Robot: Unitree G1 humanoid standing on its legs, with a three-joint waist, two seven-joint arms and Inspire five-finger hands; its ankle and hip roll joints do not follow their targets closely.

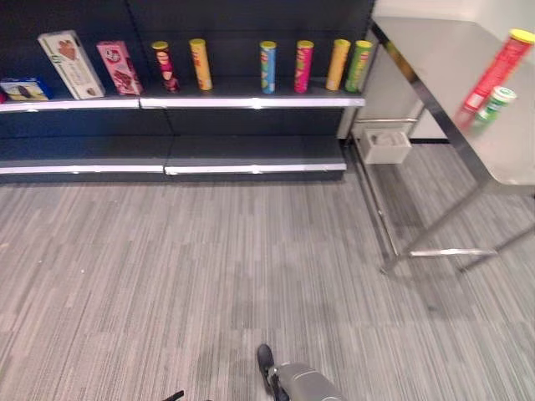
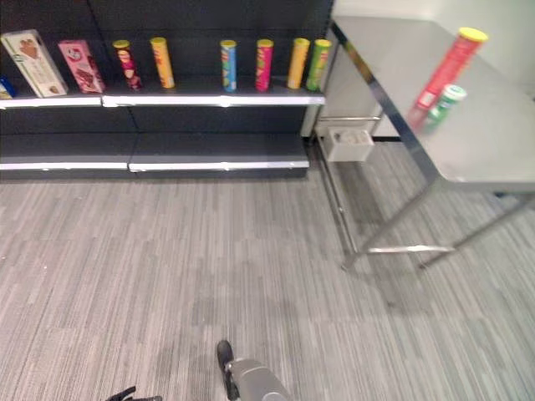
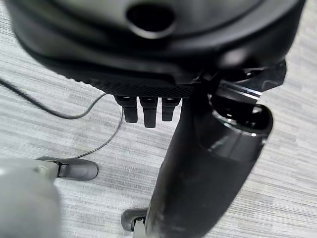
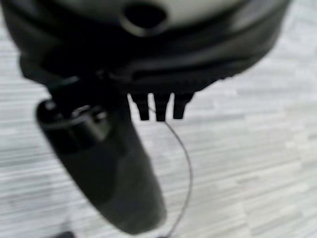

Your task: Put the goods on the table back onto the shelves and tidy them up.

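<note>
Neither the left hand nor the right hand, both hanging relaxed and empty, has fetched the red can or green bottle off the table, so stepping closer comes next

Head stereo pair overlooks shelves, table; wrist cameras apparently face floor.

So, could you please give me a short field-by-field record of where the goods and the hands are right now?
table goods: red tube and green-capped bottle on the steel table
upper shelf: six upright tubes, three boxes
lower shelf: bare
left hand: fingers straight, holding nothing, over the carpet
right hand: same
</note>
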